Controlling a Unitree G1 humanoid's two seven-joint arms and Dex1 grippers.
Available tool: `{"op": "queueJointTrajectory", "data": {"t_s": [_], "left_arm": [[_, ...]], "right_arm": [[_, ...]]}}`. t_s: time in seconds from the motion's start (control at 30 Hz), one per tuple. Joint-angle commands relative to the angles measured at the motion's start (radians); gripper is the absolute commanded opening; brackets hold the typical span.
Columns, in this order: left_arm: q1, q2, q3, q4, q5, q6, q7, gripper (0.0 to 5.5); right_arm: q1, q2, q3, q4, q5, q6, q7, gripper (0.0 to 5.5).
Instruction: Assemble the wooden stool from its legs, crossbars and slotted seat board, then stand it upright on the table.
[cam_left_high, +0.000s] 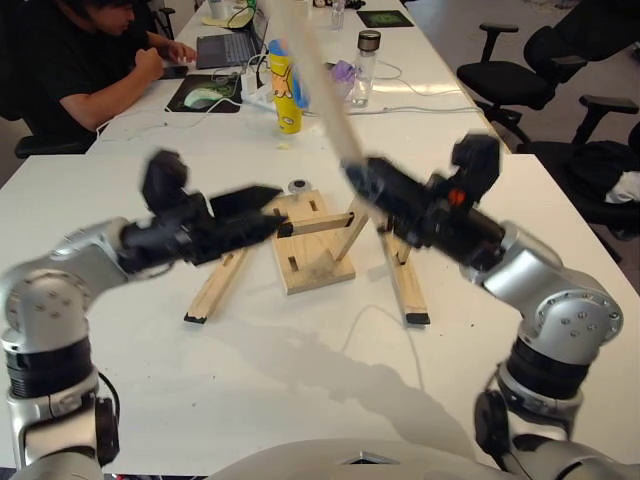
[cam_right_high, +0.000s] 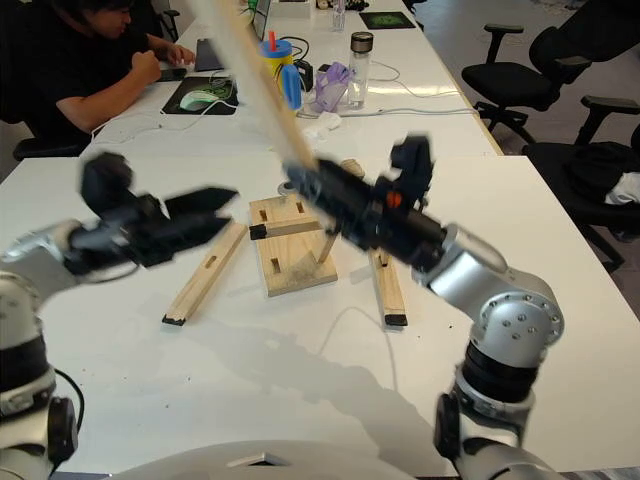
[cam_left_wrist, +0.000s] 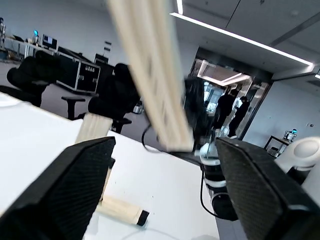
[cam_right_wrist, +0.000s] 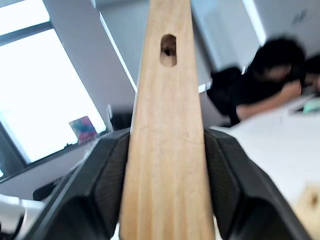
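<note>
Right gripper (cam_left_high: 365, 180) clamped on a raised leg (cam_right_wrist: 167, 125); left gripper (cam_left_wrist: 165, 190) spread wide, holding nothing.
The right wrist view caught the leg's slot hole. The head views showed the seat board (cam_left_high: 310, 250) lying mid-table (cam_left_high: 300, 390) just beside the left gripper, with one loose leg (cam_left_high: 215, 285) and another leg (cam_left_high: 405, 285) flanking it, well inside the edges.

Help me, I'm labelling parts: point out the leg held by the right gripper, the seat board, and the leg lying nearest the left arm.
held leg (cam_right_wrist: 167, 150), right wrist view, its flat face below the slot.
seat board (cam_left_high: 318, 264), left eye view, bare near half.
lying leg (cam_left_high: 214, 292), left eye view, mid-length.
</note>
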Motion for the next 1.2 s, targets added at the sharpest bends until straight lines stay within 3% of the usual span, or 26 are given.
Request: {"op": "queueJointTrajectory", "data": {"t_s": [0.03,0.53,1.1,1.2], "left_arm": [[-0.036,0.004,0.004,0.092,-0.098,0.058,0.075,4.46],[-0.101,-0.023,-0.042,0.138,-0.187,0.065,0.147,4.5],[-0.084,0.044,-0.068,0.143,-0.156,0.125,0.067,2.09],[-0.081,0.055,-0.076,0.141,-0.135,0.129,0.045,2.06]], "right_arm": [[0.031,-0.072,0.01,0.033,0.079,0.007,0.084,2.06],[0.097,-0.203,0.126,0.037,0.103,0.006,0.254,2.06],[0.086,-0.248,0.142,0.048,0.134,-0.01,0.278,2.06],[0.084,-0.256,0.149,0.038,0.093,-0.023,0.3,2.06]]}}
